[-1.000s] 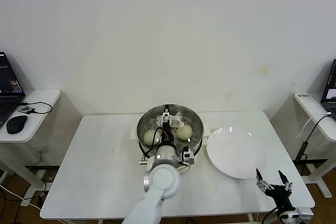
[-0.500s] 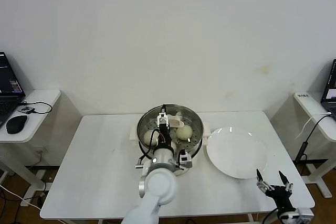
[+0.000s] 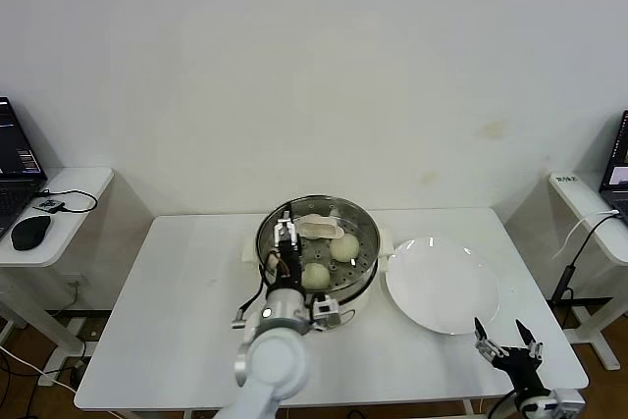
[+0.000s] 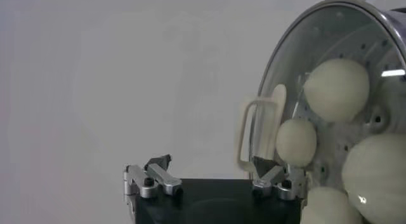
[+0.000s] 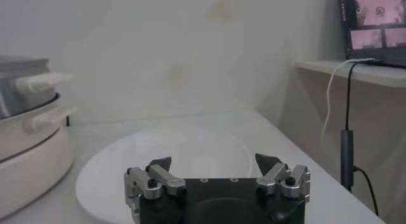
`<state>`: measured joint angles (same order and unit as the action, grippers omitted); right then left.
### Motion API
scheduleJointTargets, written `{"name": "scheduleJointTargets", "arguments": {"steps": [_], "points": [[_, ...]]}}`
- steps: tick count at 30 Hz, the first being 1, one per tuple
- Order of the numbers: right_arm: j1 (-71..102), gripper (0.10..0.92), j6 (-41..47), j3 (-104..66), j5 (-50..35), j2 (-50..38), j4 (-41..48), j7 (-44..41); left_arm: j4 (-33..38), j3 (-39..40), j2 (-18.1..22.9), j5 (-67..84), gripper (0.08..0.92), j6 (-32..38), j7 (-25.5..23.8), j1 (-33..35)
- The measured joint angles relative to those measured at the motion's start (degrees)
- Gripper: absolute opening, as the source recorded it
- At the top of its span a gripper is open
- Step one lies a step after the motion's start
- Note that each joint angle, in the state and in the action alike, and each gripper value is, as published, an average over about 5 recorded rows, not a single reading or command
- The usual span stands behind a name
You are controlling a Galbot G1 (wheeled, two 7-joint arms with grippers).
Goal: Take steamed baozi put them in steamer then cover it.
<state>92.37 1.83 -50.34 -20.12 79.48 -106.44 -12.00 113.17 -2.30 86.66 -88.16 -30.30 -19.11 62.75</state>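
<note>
The steamer (image 3: 366,228) stands at the middle of the white table, covered with a clear glass lid. Several cream-white baozi lie on its perforated tray (image 4: 368,47); two show plainly, one (image 3: 344,246) at the right and one (image 3: 315,275) nearer me. My left gripper (image 3: 286,233) hovers open over the steamer's left side with nothing between its fingers. In the left wrist view that gripper (image 4: 212,163) is beside the pot's cream handle (image 4: 260,133), and the baozi (image 4: 336,89) lie past it. My right gripper (image 3: 505,333) waits open at the table's front right, just in front of the plate; its wrist view shows the gripper (image 5: 216,160) empty.
An empty white plate (image 3: 442,282) lies right of the steamer, also seen as a plate (image 5: 127,162) in the right wrist view. A side table with a mouse (image 3: 29,233) stands at the left, another side table (image 3: 589,213) at the right. Bare tabletop (image 3: 186,282) extends left of the pot.
My left gripper has drawn back from the steamer's middle toward its left side and me, opening fully; a baozi now shows where it was. The right gripper has hardly moved.
</note>
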Motion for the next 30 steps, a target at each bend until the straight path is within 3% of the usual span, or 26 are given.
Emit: {"name": "scheduleJointTargets", "arguments": {"steps": [7,12,22,30], "points": [[0.44,0.823,0.07,1.36,0.51,-0.82,-2.48,0.93,7.12,-4.84,-3.52,6.11,0.823,1.25,1.92,2.91],[1.15,0.823,-0.97,3.07,1.97,-1.87,-3.07,2.14,9.78,-10.99,-6.06,17.65,0.823,4.35,7.02,5.61],[1.8,0.823,-2.85,6.99,4.18,-2.67,-4.91,4.86,8.18,-24.53,-7.52,49.38,0.823,17.37,21.34,17.85],[2.43,0.823,-0.13,8.82,5.27,-1.37,-6.65,6.92,7.01,-29.48,-7.36,69.44,0.823,24.1,25.24,26.96]]}}
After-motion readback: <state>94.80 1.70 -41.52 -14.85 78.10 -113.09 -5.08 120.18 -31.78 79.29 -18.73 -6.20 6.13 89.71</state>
